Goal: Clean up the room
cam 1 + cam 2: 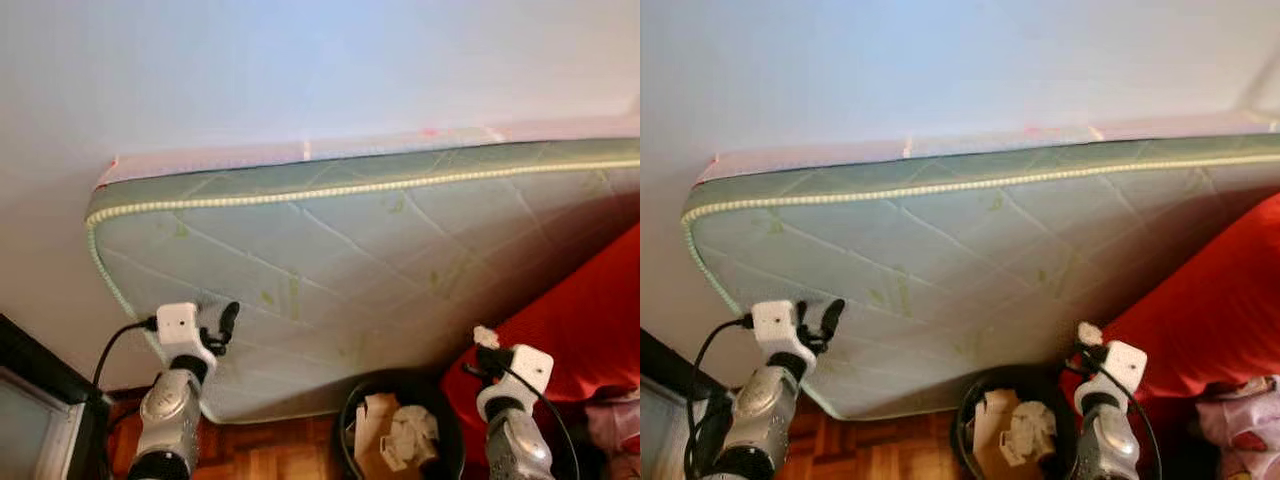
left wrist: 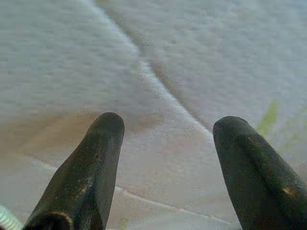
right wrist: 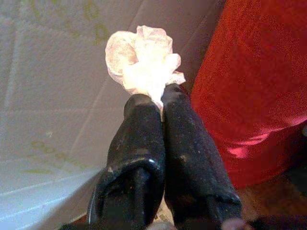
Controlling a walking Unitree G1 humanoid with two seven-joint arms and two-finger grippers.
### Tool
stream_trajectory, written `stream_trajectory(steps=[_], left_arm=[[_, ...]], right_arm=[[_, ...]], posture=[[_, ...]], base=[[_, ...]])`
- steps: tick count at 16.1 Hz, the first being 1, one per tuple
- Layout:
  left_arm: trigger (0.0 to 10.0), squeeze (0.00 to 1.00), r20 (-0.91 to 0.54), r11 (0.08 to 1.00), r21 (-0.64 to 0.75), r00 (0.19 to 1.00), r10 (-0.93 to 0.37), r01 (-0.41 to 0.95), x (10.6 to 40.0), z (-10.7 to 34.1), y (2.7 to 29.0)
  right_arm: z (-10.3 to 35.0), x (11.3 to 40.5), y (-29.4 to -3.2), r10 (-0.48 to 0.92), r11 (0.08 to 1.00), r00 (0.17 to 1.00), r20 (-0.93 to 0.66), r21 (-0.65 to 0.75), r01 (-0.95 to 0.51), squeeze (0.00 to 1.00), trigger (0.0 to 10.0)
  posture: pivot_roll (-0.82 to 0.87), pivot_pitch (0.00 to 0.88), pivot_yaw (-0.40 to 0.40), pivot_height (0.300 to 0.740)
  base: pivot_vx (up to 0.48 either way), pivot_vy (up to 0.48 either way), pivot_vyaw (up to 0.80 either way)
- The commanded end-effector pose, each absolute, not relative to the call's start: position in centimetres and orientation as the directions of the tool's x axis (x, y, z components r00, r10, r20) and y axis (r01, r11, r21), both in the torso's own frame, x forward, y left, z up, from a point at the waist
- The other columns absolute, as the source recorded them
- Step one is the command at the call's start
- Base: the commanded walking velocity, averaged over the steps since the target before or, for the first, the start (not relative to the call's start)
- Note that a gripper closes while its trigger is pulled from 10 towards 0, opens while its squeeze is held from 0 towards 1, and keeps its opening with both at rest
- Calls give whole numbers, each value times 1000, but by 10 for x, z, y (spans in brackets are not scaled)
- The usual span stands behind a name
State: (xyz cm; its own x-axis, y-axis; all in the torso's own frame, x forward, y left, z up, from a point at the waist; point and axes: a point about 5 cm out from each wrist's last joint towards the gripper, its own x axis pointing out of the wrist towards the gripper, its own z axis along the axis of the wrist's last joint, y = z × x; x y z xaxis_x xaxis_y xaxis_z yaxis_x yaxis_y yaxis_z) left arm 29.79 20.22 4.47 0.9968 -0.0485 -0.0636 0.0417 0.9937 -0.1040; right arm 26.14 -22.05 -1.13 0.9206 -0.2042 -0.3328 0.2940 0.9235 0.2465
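Our right gripper (image 3: 160, 98) has its two black fingers pressed together on a crumpled white tissue (image 3: 141, 60), which bunches out past the fingertips. In the head views we see that wad (image 1: 486, 336) raised just above the right wrist, near the rim of a round black bin (image 1: 350, 410) that stands on the wooden floor (image 1: 265, 455) between our two arms. The bin already holds pieces of cardboard and scrunched paper (image 1: 395, 435). Just beyond the held tissue lies a red cover (image 3: 259, 86), which fills the right side of the scene and touches the mattress there.

Our left gripper (image 2: 165, 139) has its fingers spread well apart with nothing between them, pointing at the quilted face of a pale green mattress (image 1: 360, 260), close to its lower left corner. The mattress stands on its long edge, leaning against a white wall (image 1: 300, 70). A dark piece of furniture (image 1: 35, 400) sits at the far left, beside the left arm.
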Motion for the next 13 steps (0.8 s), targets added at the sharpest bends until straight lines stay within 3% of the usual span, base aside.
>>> stream_trajectory(steps=[1,4,12,13], left_arm=[[10000,0,-83,991,-60,989,-121,116,294,41,194],[10000,0,-84,989,-29,986,-146,144,290,40,190],[10000,0,-34,995,-29,995,-99,98,286,45,195],[10000,0,-40,994,-30,993,-111,110,280,43,194]], right_arm=[[-9,261,-222,-184,940,932,-312,220,259,0,10000],[-10,261,-214,-81,975,948,-308,173,139,0,10000],[4,284,-195,-21,987,958,-286,147,66,0,10000],[6,285,-193,-19,987,962,-273,150,62,0,10000]], posture=[[38,163,-15,740],[25,186,-10,740],[95,176,-75,740],[89,204,-63,720]], base=[[0,0,0],[0,0,0],[0,0,0],[0,0,0]])
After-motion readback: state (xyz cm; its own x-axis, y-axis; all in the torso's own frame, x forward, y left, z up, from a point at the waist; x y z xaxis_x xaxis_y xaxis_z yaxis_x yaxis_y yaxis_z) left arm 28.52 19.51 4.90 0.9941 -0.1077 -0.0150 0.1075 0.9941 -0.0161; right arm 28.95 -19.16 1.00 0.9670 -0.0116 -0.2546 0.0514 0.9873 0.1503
